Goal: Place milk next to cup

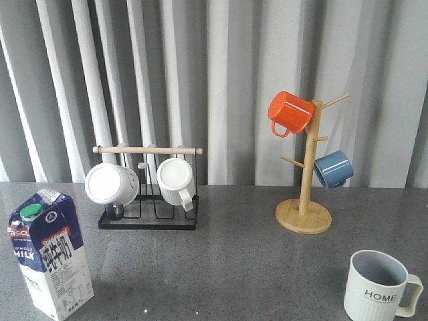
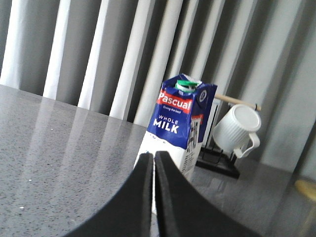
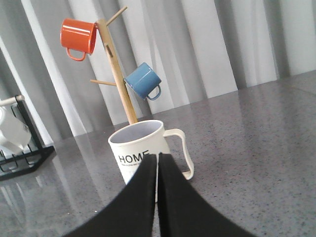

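The milk (image 1: 51,254) stands upright at the front left of the grey table, a blue and white carton with a green cap. In the left wrist view the milk (image 2: 180,126) rises just beyond my left gripper (image 2: 153,157), whose black fingers are shut on nothing. The cup (image 1: 377,286), a pale ribbed mug marked "HOME", sits at the front right, far from the carton. My right gripper (image 3: 158,158) is shut and empty, a short way in front of the cup (image 3: 140,148). Neither gripper shows in the front view.
A black rack with a wooden bar (image 1: 148,194) holds two white mugs (image 1: 110,183) at the back left. A wooden mug tree (image 1: 304,215) at the back right carries an orange mug (image 1: 290,112) and a blue mug (image 1: 333,168). Grey curtains hang behind.
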Robot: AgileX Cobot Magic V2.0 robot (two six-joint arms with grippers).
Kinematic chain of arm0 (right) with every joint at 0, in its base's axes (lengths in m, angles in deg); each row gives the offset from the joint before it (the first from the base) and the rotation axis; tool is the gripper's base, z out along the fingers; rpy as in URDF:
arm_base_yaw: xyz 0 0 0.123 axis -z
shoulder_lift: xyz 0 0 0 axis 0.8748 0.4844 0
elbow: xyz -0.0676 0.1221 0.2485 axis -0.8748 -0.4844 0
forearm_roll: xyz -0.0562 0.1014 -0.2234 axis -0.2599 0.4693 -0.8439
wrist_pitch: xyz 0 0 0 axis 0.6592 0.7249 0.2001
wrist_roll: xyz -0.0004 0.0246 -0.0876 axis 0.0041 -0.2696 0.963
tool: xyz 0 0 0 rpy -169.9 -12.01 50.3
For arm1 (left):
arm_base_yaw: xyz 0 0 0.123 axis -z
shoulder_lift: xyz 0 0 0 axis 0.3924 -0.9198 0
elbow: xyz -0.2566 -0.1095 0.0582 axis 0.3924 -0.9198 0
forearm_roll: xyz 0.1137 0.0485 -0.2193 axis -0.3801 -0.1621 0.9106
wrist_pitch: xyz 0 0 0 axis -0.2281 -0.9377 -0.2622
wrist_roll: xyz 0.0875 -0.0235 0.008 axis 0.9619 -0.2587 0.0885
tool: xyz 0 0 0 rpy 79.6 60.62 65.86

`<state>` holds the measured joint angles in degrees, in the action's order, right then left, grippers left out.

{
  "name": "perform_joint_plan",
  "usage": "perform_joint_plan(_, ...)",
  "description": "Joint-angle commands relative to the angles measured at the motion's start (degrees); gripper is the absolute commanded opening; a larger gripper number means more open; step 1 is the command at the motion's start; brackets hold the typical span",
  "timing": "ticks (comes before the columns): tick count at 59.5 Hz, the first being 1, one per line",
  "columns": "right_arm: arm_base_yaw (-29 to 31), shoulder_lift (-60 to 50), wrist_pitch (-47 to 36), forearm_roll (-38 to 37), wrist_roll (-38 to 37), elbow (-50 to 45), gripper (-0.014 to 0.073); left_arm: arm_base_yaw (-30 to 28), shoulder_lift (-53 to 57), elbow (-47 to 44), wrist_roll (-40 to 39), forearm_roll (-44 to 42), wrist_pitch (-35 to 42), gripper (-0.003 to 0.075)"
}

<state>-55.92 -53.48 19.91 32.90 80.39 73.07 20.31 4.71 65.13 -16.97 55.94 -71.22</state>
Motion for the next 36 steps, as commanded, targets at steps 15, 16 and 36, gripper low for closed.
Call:
perform_joint_plan(15,0.32,-0.54,1.42,1.73,2.08,7.78,0.0062,0.02,0.61,3.15,-8.21,3.71,5.50,0.0043)
perform_joint_plan(16,0.32,-0.54,1.89,1.73,2.14,8.76,0.0077,0.02,0.61,3.45,-8.50,3.71,5.50,0.0052)
perform_joint_plan(36,0.32,8.13,3.85,1.73,2.14,22.36,0.0472,0.02,0.61,11.75,-23.32,3.71,6.22,0.0337)
